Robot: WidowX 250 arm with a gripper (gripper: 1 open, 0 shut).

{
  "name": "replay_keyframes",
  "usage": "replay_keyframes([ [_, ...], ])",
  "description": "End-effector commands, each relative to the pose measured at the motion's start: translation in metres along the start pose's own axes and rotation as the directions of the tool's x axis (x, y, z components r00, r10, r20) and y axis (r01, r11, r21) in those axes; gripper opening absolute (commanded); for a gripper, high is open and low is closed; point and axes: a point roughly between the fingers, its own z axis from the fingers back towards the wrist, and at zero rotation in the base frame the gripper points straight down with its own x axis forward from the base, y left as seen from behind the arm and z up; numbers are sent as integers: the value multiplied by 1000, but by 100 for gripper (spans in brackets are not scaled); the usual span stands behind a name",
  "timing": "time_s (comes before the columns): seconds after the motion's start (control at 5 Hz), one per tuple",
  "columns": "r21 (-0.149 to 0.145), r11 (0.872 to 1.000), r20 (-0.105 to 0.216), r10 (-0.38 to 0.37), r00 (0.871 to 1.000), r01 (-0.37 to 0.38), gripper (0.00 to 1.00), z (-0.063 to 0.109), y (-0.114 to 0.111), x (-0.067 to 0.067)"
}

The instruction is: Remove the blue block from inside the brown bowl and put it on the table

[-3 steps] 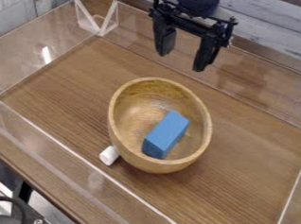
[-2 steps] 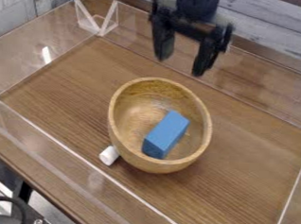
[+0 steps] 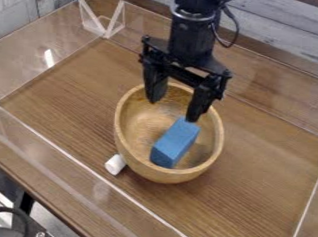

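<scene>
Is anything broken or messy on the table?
Nothing looks broken or spilled. The blue block lies slanted inside the brown bowl, under the open gripper. One small white thing sits on the table against the bowl's near side; what it is isn't clear.

You get even, fairly bright indoor light with no harsh shadows. The clear plastic walls catch pale glare, strongest along the left side and upper left of the frame. The tabletop shows a soft sheen. The picture is small and coarse, so fine edges look soft. The pincer at centre reads dark with little detail.
</scene>
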Motion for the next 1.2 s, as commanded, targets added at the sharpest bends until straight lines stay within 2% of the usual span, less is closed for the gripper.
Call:
replay_keyframes([
  [0.0, 4, 1000, 53, -8, 999, 8, 100, 7, -2, 0],
  [1.0, -4, 999, 61, -32, 998, 32, 100, -24, -14, -6],
])
